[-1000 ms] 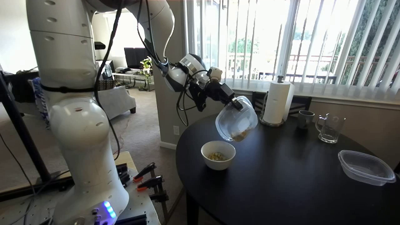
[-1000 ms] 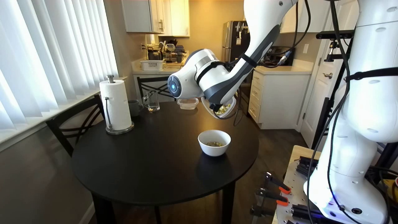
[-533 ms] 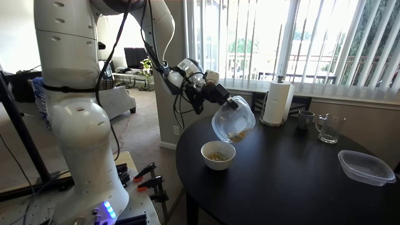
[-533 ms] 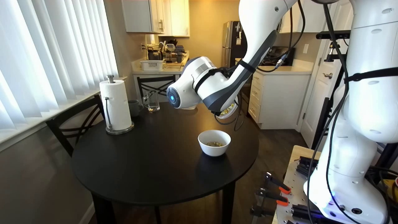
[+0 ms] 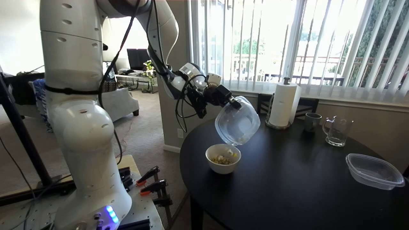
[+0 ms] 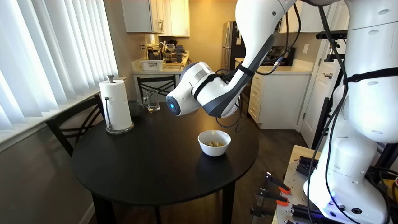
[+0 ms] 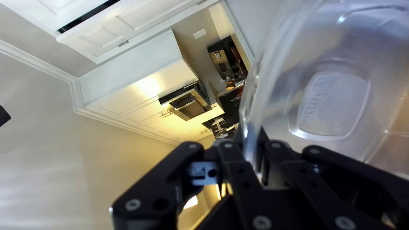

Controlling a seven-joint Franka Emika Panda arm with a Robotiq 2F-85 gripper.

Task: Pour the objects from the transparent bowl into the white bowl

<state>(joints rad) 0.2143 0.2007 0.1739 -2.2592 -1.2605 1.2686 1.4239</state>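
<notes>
In the wrist view my pincer [image 7: 250, 145] stands at the lower middle of the frame, its two fingers [image 7: 235, 166] drawn together until only a thin clear wall separates them. That wall belongs to the transparent bowl [image 7: 332, 105], which I clamp at the rim and which fills the right of the frame. In an exterior view I hold the transparent bowl [image 5: 238, 123] near the centre, gripped at its upper edge and tipped steeply, mouth toward the lower left; a pale patch at its lower side is too blurred to identify. The white bowl [image 5: 223, 169] stands upright on the dark table [image 5: 287, 191], seen in both exterior views; where the tipped rim overlaps its far edge, contact cannot be determined. Brownish-yellow pieces [image 5: 221, 160] lie in it, a few brighter ones at its inner right side; resting or falling, I cannot tell. In an exterior view my arm [image 6: 214, 93] hides the pincer and most of the transparent bowl. Also on the table, toward the right in an exterior view: a paper-towel roll [image 5: 282, 105], a grey mug [image 5: 312, 122], a glass mug [image 5: 339, 131] and a clear plastic container [image 5: 374, 172].
</notes>
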